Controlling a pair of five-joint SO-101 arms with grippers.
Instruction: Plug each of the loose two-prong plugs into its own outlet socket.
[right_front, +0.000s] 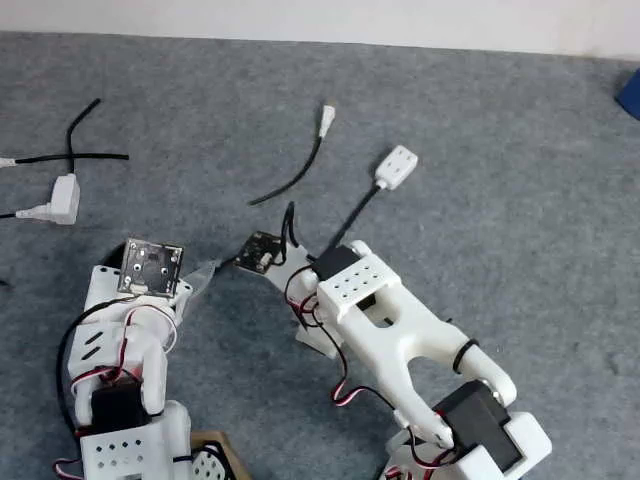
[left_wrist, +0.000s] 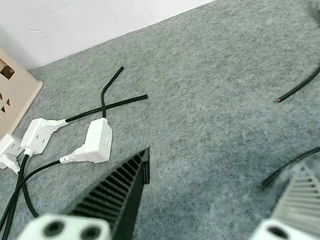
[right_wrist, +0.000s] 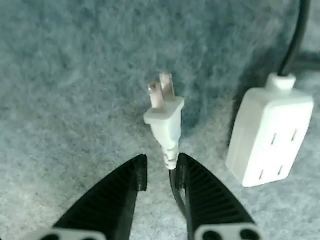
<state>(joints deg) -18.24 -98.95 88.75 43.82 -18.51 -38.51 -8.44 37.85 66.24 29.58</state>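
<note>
- Clearly not all is done: the loose plug (right_front: 327, 120) lies on the grey table (right_front: 520, 260), prongs bare. It is near the white outlet socket (right_front: 396, 166) but apart from it.
- The right gripper (right_wrist: 161, 160) sits behind that plug, slightly parted. The plug's cord (right_wrist: 173, 181) runs through the gap, and nothing looks pinched.
- The left gripper (left_wrist: 225, 160) is spread wide and empty, facing a second socket (left_wrist: 97, 142) with a plug in its side.
- Beyond it two white pieces (left_wrist: 30, 140) touch; I cannot tell whether they are joined.
- Grasping, aligning and inserting likely all remain for the loose plug.
</note>
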